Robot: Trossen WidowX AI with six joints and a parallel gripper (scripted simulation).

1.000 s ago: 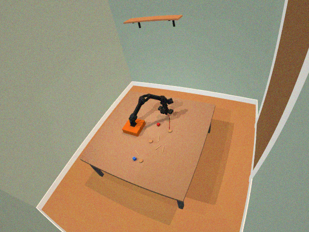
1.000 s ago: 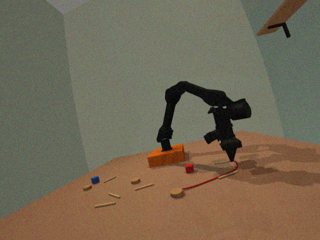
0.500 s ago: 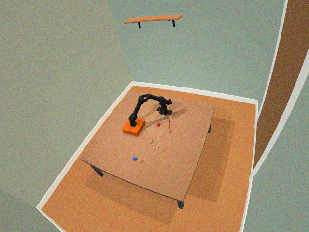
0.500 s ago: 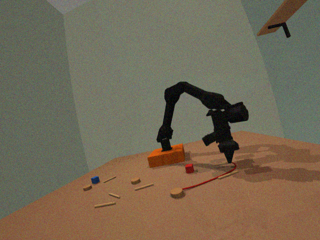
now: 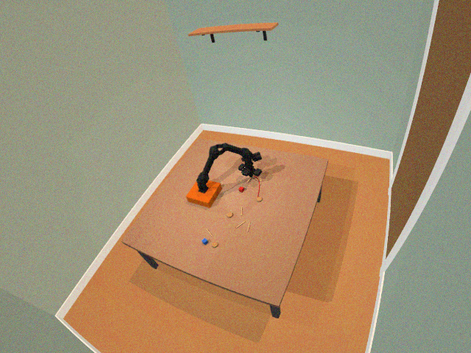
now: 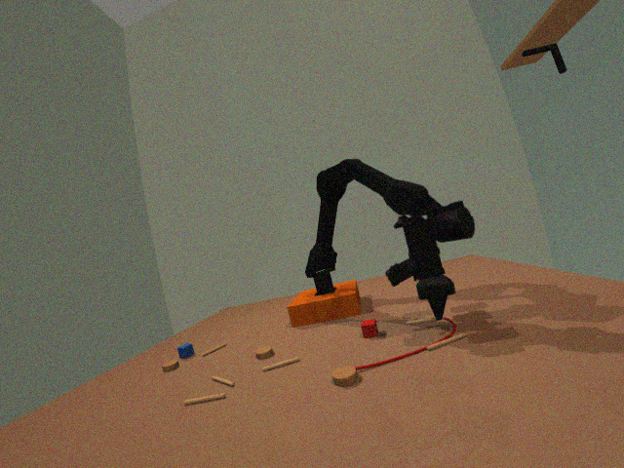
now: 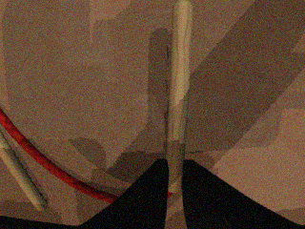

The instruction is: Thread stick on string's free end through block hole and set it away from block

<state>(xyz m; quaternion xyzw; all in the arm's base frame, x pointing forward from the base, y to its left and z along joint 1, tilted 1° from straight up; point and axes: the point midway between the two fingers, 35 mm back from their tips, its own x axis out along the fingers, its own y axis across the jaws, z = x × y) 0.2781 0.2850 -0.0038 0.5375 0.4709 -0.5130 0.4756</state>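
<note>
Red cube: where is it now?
In the exterior view, the red cube sits on the table between the orange block and the gripper.

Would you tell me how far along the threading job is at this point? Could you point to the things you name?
The gripper (image 5: 251, 176) (image 6: 439, 318) (image 7: 174, 170) already holds the string's stick (image 6: 423, 320) (image 7: 181, 62). The red string (image 5: 259, 187) (image 6: 393, 359) (image 7: 57, 172) runs openly to its button (image 5: 259, 198) (image 6: 345, 375), so threading, pulling through, setting down and releasing remain.
</note>
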